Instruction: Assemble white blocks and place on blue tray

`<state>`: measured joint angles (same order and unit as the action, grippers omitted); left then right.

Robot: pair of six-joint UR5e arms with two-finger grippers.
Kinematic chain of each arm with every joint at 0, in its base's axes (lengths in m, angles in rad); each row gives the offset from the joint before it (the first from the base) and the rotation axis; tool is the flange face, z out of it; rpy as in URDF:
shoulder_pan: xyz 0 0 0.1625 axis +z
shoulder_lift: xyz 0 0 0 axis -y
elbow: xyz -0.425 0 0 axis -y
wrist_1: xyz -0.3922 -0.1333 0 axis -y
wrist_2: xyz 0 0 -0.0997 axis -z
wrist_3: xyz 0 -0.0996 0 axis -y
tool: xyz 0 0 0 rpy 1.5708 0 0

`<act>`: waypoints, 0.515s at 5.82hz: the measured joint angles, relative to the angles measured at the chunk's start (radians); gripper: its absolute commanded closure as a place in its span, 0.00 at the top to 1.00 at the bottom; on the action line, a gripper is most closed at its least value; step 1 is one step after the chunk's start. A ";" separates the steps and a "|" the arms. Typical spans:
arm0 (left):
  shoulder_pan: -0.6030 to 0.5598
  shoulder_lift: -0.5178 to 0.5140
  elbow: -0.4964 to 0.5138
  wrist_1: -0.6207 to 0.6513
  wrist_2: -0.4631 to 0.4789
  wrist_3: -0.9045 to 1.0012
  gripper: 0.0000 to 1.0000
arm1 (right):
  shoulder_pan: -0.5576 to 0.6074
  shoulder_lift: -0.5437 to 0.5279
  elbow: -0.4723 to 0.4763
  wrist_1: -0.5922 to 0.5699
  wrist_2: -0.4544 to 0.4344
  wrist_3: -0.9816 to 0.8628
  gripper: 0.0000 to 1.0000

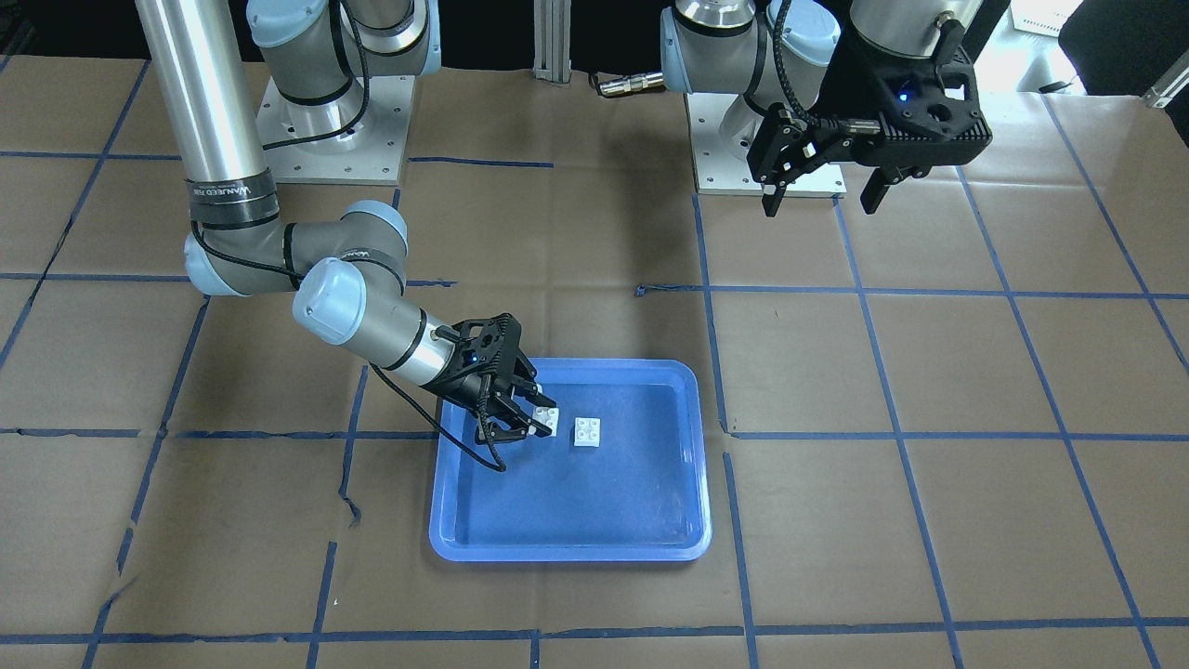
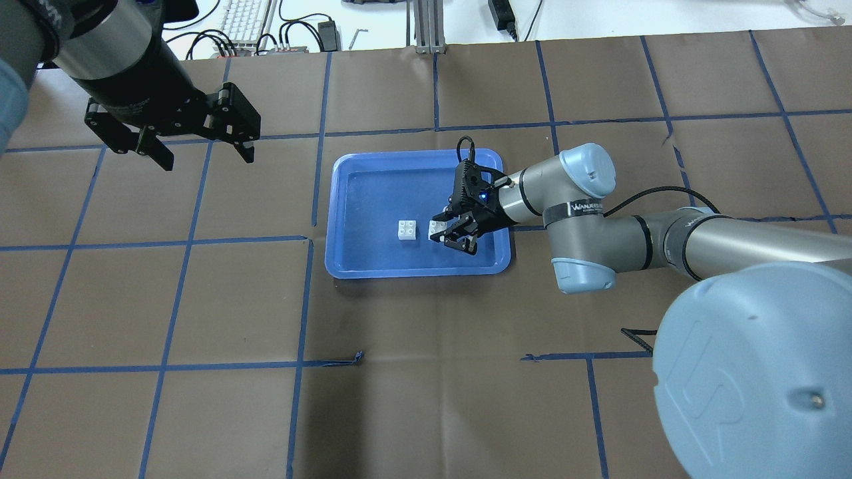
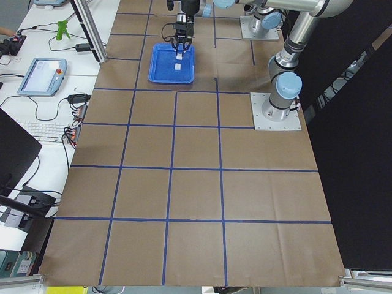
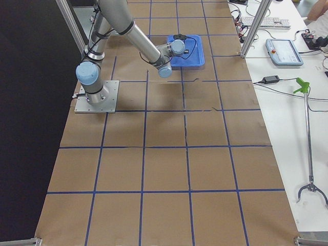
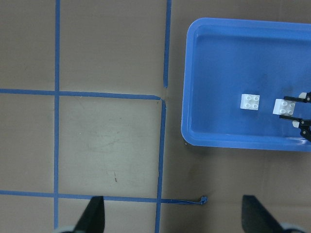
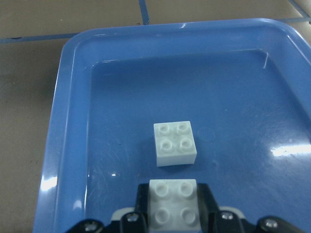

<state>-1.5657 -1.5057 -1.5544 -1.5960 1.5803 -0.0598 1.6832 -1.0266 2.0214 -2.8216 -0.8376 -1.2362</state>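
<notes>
Blocks of white plastic, two of them, were both inside the blue tray [image 1: 567, 550], near its middle in the front-facing view, studs up. The loose block [image 1: 586, 432] lay flat on the tray floor. The gripped block [image 1: 552, 417] sat just left of it, not touching, pinched from two sides by the right hand [image 1: 542, 424]. That grip probably served to carry it over its neighbour and press the two together; whether it was off the floor could not be told. The left hand [image 1: 822, 197] hung spread and empty at the upper right of the frame, above the table [image 1: 929, 520], likely parked clear of the work.
</notes>
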 measured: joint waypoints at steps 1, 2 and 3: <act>0.001 0.001 -0.001 0.000 0.001 0.000 0.99 | 0.012 0.006 -0.003 -0.010 -0.006 0.013 0.29; 0.001 0.002 -0.001 -0.001 0.001 0.000 0.99 | 0.017 0.008 -0.005 -0.018 -0.011 0.017 0.29; 0.001 0.002 -0.001 0.000 0.001 -0.001 0.99 | 0.019 0.009 -0.006 -0.027 -0.013 0.018 0.29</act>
<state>-1.5647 -1.5034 -1.5554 -1.5964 1.5815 -0.0610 1.7024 -1.0177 2.0150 -2.8488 -0.8505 -1.2184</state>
